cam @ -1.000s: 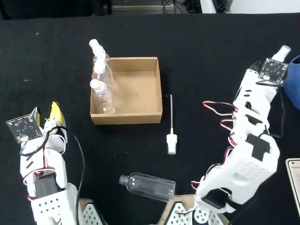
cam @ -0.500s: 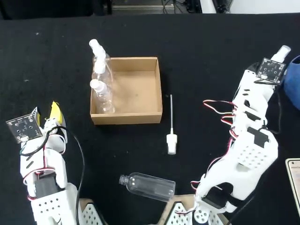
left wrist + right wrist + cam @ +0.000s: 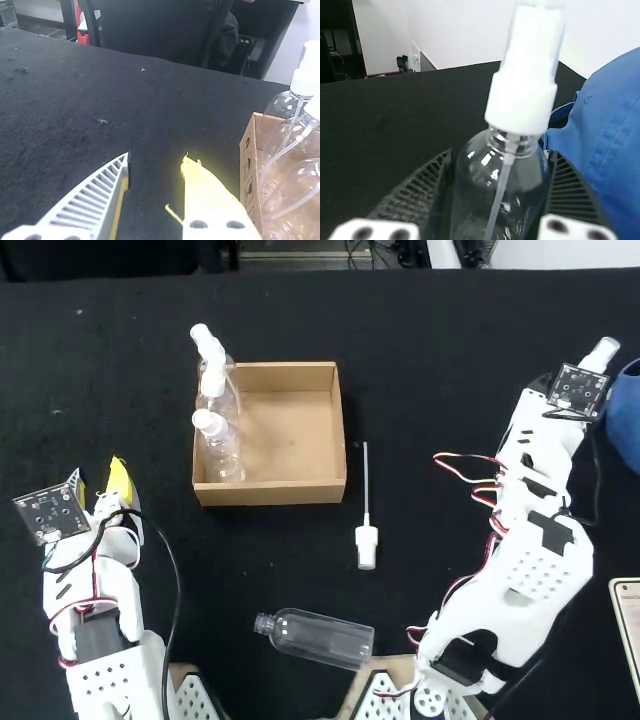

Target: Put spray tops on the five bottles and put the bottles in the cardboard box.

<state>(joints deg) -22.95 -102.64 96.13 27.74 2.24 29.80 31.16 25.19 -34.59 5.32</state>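
The cardboard box (image 3: 300,485) sits mid-table, with three spray-topped bottles (image 3: 215,405) standing along its left wall; they also show as bottles (image 3: 290,150) in the left wrist view. A capless clear bottle (image 3: 320,637) lies on its side near the front edge. A loose spray top (image 3: 366,540) with its long tube lies right of the box. My right gripper (image 3: 497,165) is shut on a clear bottle (image 3: 490,195) whose white spray top (image 3: 525,95) is on, at the far right (image 3: 606,348). My left gripper (image 3: 156,162) stands open over bare cloth, left of the box (image 3: 112,478).
Black cloth covers the table (image 3: 420,360). A blue fabric object (image 3: 605,140) lies right beside the held bottle at the table's right edge (image 3: 628,420). A pale card (image 3: 627,625) pokes in at the front right. A dark chair stands behind the table (image 3: 160,30).
The right arm's lower links shifted slightly a second ago and have since held still. The left arm and the table's things have not moved.
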